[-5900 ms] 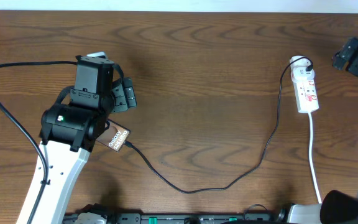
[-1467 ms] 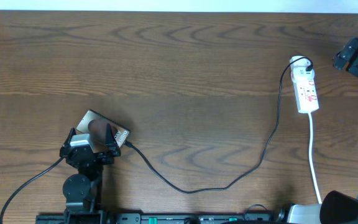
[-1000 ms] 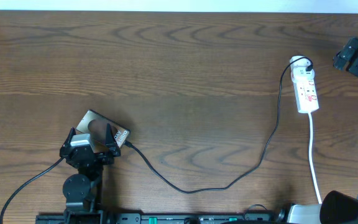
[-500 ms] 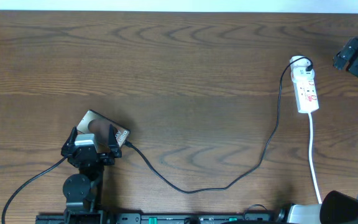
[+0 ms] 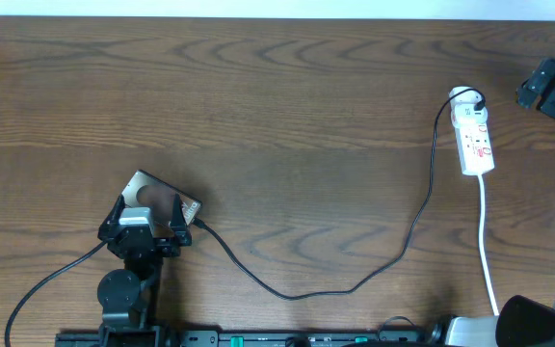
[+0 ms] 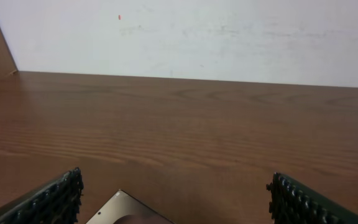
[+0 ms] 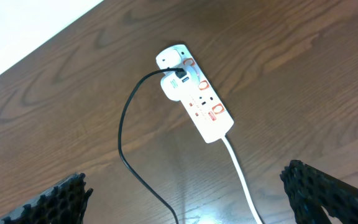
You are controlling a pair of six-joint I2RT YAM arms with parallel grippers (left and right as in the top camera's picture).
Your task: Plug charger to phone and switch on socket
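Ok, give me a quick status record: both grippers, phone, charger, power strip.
left gripper: open, over the near end of the phone
right gripper: open, empty, right of the power strip
phone: flat on the table, front left
charger: runs from the power strip to the phone's edge; seating too small to confirm
power strip switch: cannot tell

White label (image 5: 190,208) on phone (image 5: 144,185) reads "Galaxy", red marks (image 7: 214,112) on socket (image 7: 196,98) illegible
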